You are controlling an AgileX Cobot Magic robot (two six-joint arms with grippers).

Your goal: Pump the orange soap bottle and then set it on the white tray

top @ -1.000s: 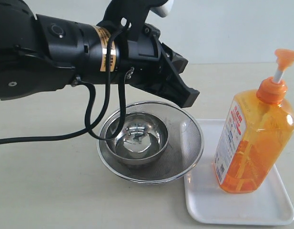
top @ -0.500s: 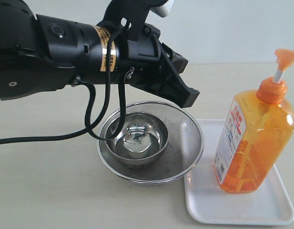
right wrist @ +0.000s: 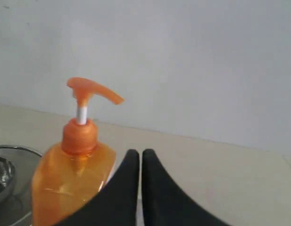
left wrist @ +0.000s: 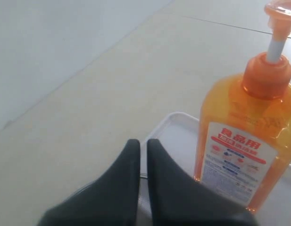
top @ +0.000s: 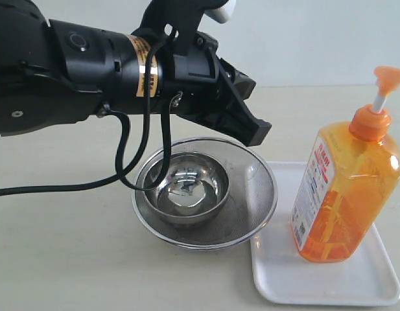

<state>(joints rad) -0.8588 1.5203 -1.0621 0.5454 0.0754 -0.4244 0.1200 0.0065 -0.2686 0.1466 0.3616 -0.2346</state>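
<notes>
My left end effector [top: 255, 133] hangs closed and empty above the strainer [top: 270, 194], which holds a steel bowl [top: 187, 188] on the counter [top: 57, 259]. At the strainer's 3 o'clock, the orange soap bottle [top: 345, 194] stands upright on the white tray [top: 329, 288]. My right end effector [right wrist: 136, 153] is also closed and empty, near the bottle.

The right end effector [right wrist: 140, 160] has its fingers pressed together, clear of the orange soap bottle [right wrist: 70, 181], which stands upright nearby with its pump raised.
</notes>
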